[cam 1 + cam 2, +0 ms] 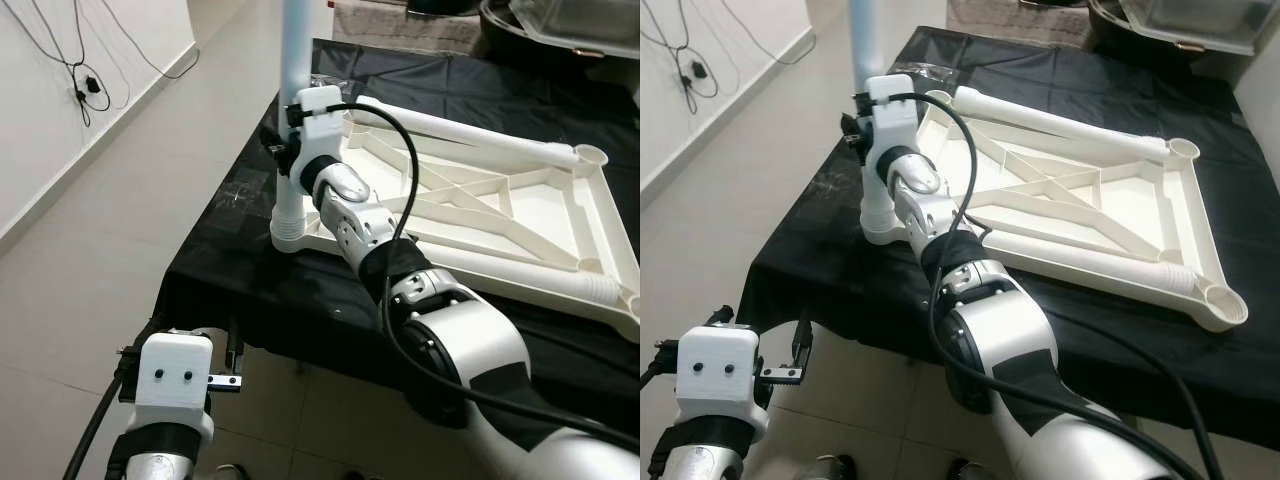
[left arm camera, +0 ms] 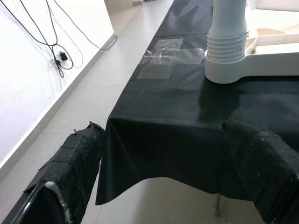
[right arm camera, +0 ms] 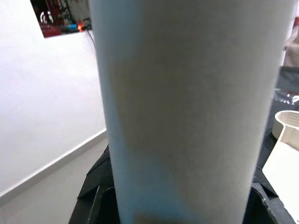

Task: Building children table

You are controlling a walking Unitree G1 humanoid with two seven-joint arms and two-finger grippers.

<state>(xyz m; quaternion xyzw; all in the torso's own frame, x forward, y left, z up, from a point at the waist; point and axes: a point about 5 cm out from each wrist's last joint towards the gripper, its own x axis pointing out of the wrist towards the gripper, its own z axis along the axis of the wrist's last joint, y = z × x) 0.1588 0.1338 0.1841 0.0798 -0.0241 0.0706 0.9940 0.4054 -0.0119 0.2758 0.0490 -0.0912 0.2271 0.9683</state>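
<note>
A white plastic tabletop (image 1: pixel 545 205) lies upside down on a black-covered table. One white leg (image 1: pixel 294 50) stands upright in its near-left corner socket (image 1: pixel 288 232). My right gripper (image 1: pixel 285 150) is shut on this leg a little above the socket; the leg (image 3: pixel 187 102) sits close in the right wrist view. Two more legs lie across the tabletop, one along the far side (image 1: pixel 470 135) and one along the near side (image 1: pixel 530 275). My left gripper (image 2: pixel 163 128) hangs open and holds nothing, low in front of the table's near-left corner, with the socketed leg (image 2: pixel 227 32) ahead of it.
The black cloth (image 1: pixel 250 270) hangs over the table's near edge. A clear plastic bag (image 2: pixel 170 56) lies on the cloth beyond the socket. Cables (image 1: pixel 85 90) hang on the white wall at left over open tiled floor. A dark tub (image 1: pixel 560 30) stands at the back right.
</note>
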